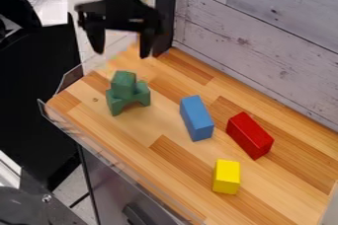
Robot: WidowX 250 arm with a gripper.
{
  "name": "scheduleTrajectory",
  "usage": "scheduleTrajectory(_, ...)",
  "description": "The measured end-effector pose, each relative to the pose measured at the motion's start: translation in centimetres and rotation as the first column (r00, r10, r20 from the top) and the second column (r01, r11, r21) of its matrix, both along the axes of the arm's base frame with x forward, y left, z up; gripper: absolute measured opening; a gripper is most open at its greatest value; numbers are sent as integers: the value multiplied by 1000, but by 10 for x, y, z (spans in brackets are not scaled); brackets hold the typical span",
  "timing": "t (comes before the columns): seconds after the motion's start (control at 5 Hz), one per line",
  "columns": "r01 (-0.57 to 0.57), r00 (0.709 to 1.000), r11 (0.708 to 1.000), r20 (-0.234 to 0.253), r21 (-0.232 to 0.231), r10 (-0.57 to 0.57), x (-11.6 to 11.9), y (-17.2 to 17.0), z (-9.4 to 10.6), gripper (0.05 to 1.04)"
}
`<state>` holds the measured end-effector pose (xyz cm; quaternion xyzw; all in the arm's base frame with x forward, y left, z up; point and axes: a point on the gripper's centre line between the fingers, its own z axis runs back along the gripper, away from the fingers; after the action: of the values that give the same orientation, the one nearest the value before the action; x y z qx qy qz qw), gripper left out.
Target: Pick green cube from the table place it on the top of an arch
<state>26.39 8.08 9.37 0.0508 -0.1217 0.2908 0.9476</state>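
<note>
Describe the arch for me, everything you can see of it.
The arch is a small dark green block, matte and plain, perhaps painted wood, with no damage visible. It stands upright on its two legs, the curved opening facing down, on the table to the left of the blue block. The green cube sits on top, hiding part of its upper face.

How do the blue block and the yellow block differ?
The blue block is long, while the yellow block is shorter and stubbier. The blue one lies nearer the green arch; the yellow one sits farther from it, in front of the red block. Both rest directly on the wooden table.
</note>
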Motion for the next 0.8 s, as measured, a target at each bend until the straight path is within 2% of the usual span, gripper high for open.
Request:
scheduleTrajectory(0.2,20,1000,1000,18,-12,-20,-4,-8,8,1001)
scheduleTrajectory(0.4,97,995,995,-31,-35,-98,-9,-20,7,1001)
scheduleTrajectory(0.6,256,963,962,-64,-100,-263,-7,-33,-8,1001)
scheduleTrajectory(0.8,315,943,943,-72,-108,-324,1,-38,-29,1001)
